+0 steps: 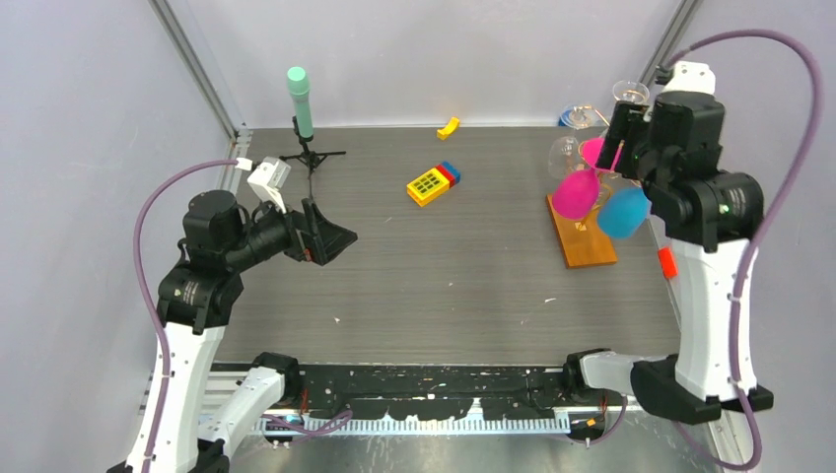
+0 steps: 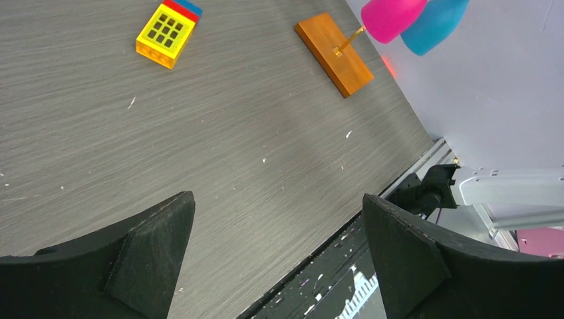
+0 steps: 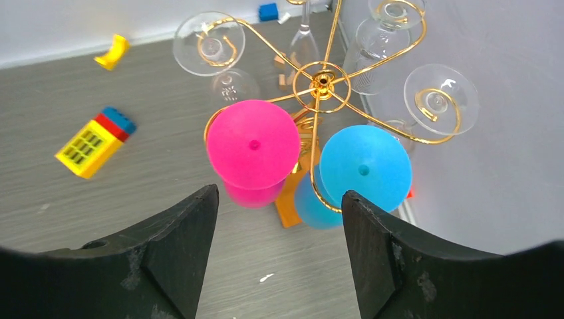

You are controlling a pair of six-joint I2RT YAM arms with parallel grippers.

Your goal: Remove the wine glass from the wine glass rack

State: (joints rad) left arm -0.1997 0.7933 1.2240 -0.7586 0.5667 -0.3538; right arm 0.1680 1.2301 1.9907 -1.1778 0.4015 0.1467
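Right wrist: right gripper [image 3: 279, 199] wide above pink wine glass [image 3: 253, 143], apparently not touching.
Left gripper [image 2: 277, 198]: wide, empty.

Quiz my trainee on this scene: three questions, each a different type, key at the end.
1. True or false: the right gripper is shut on the pink wine glass.
2. Which hangs beside the pink one on the wine glass rack? A) green glass B) blue glass C) yellow glass
3. Fill in: the left gripper, jaws apart above the table, holds ____.
Key: 1 false, its jaws stand open above the rack; 2 B; 3 nothing.
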